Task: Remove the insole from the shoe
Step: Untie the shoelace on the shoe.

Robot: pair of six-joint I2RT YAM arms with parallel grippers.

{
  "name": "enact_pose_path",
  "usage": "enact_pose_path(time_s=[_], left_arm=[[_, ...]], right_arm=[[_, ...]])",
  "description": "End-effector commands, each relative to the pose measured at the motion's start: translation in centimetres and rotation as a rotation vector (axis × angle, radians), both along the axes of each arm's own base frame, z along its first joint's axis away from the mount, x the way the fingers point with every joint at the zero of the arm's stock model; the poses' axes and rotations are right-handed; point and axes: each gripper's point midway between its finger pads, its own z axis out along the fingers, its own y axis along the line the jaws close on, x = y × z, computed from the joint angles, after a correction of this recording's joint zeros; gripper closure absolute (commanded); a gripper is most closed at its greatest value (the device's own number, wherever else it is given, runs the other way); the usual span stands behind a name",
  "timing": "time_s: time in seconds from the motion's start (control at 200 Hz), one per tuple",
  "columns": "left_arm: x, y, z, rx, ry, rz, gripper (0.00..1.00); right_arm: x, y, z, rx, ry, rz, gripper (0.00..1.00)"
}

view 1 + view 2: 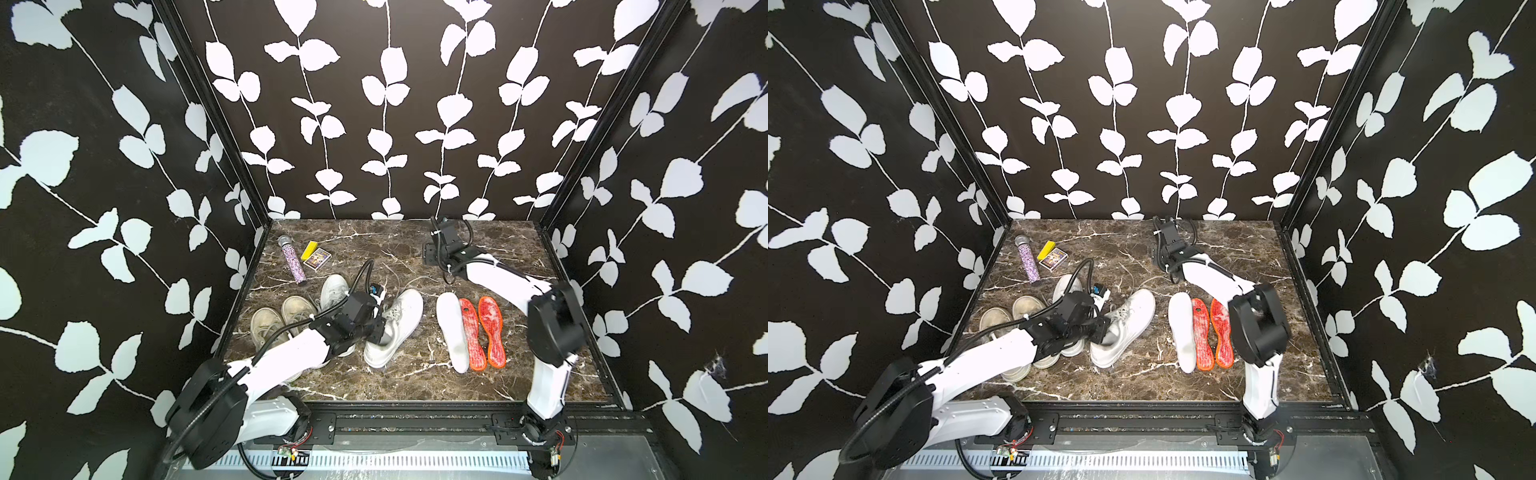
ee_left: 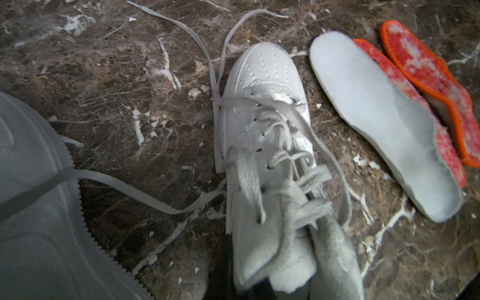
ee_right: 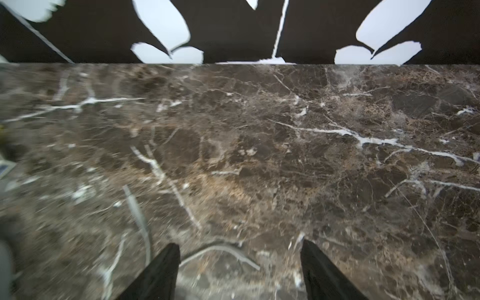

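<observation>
White leather shoe (image 1: pixel 395 328) lies on the marble (image 1: pixel 374 257), insole presumably inside; the left gripper (image 1: pixel 376 334) is closed, buried in its heel opening. Draw back and up along the shoe, slowly. What it pinches is hidden: a grey flap (image 2: pixel 335 246) could be insole or tongue. The right gripper (image 3: pixel 239 244) hangs open

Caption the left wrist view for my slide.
White sneaker, laces loose, on marble table beside one white insole and two orange insoles.
</observation>
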Motion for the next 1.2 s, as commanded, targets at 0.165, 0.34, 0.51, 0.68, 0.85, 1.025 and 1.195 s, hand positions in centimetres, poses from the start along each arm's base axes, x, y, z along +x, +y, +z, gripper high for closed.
enact_pose_path(time_s=[0.165,0.34,0.51,0.68,0.85,1.025,1.195], left_arm=[[5.7,-1.9,5.0,-0.187,-0.079,0.245,1.0],[6.9,-3.8,4.5,-0.221,-0.035,0.242,1.0],[6.9,-5.2,4.0,-0.268,0.002,0.212,0.9],[6.2,-4.8,3.8,-0.269,0.011,0.208,0.72],[5.7,-4.1,3.4,-0.239,0.011,0.208,0.67],[5.7,-4.0,2.9,-0.211,0.005,0.196,0.66],[5.9,-4.4,2.2,-0.191,0.03,0.184,0.65]], right_arm=[[-10.2,7.2,0.2,0.073,0.047,0.33,0.29],[-14.4,8.5,-2.1,0.077,0.11,0.39,0.33],[-15.9,9.9,-4.2,0.12,0.177,0.424,0.43],[-15.3,9.2,-4.9,0.065,0.161,0.388,0.48],[-14.8,8.9,-4.8,0.024,0.146,0.375,0.54],[-14.2,9.0,-5.6,-0.004,0.162,0.352,0.56],[-13.8,9.0,-6.0,-0.021,0.176,0.328,0.59]])
